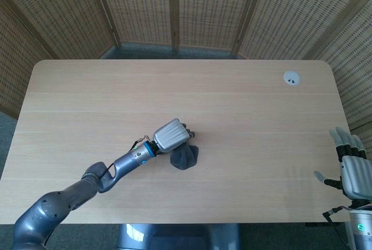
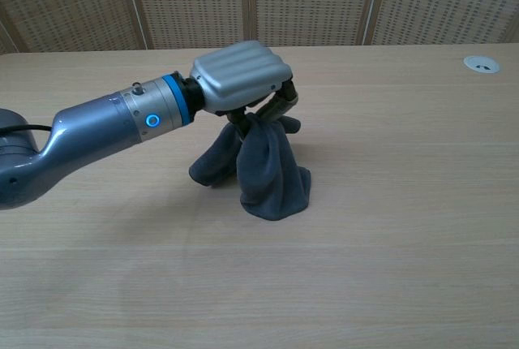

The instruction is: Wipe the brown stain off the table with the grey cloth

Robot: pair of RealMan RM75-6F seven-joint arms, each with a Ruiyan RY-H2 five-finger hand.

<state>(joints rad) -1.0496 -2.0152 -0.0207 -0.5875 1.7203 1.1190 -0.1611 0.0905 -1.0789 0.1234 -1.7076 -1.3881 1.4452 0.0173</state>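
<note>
My left hand (image 1: 172, 134) (image 2: 241, 77) grips the grey cloth (image 1: 185, 156) (image 2: 263, 170) from above near the middle of the table. The cloth hangs from the fingers and its lower folds drag on the wood. No brown stain shows in either view. My right hand (image 1: 354, 171) hovers at the table's near right edge with its fingers spread and nothing in it; the chest view does not show it.
A round white cable grommet (image 1: 292, 77) (image 2: 481, 63) sits in the far right corner of the wooden table (image 1: 244, 122). Woven rattan screens (image 1: 174, 6) stand behind the far edge.
</note>
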